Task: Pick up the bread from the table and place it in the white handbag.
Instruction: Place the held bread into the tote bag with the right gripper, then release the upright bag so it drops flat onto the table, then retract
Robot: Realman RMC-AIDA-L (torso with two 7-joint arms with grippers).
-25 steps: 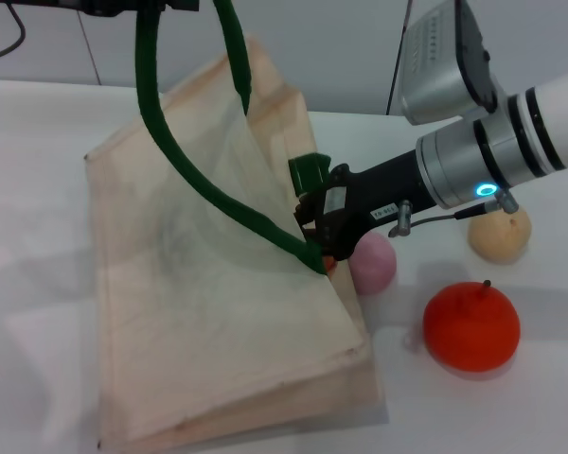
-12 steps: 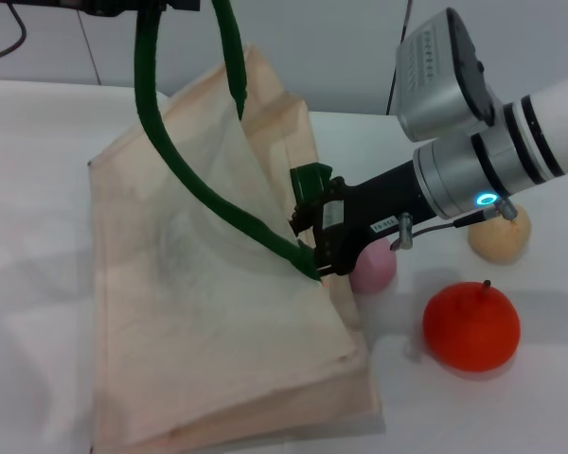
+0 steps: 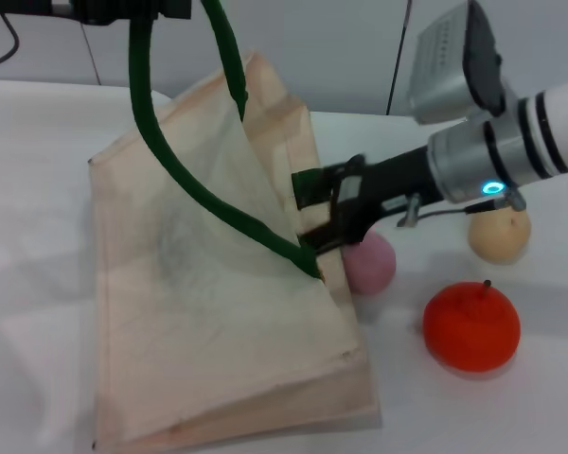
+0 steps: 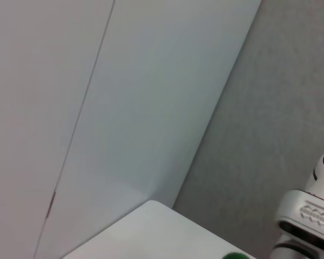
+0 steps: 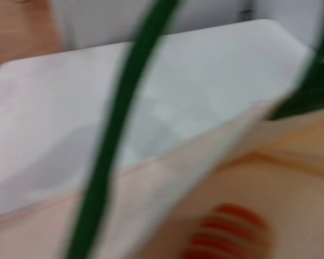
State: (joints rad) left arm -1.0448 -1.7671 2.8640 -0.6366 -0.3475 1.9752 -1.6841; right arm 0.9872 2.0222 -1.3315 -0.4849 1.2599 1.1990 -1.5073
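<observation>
- the white handbag lies on the table, and it's easily the biggest thing there. its mouth faces the robot's right side.
- its dark green handle runs up to the top edge of the head view, where the left gripper is a dark shape. the handle leads right into it, but only a sliver shows, so i can't tell how its claw stands.
- that lifted handle pulls the upper layer of fabric up like a tent, so the mouth gapes.
- the right gripper is at the bag's mouth, just beside the second green handle loop where it meets the edge. its dark fingers look parted with nothing between them, so the claw is open and empty.
- the bread shows in the right wrist view as a blurry shape with orange and pale stripes, lying on the cream fabric inside the bag, past the raised edge and green strap. in the head view the fabric hides it.
- on the table by the right arm: a pink ball touching or nearly touching the bag's edge, a red-orange fruit nearer the robot, and a pale beige ball partly behind the arm.
- left wrist view is just wall, a table corner, and a bit of the other arm.
</observation>
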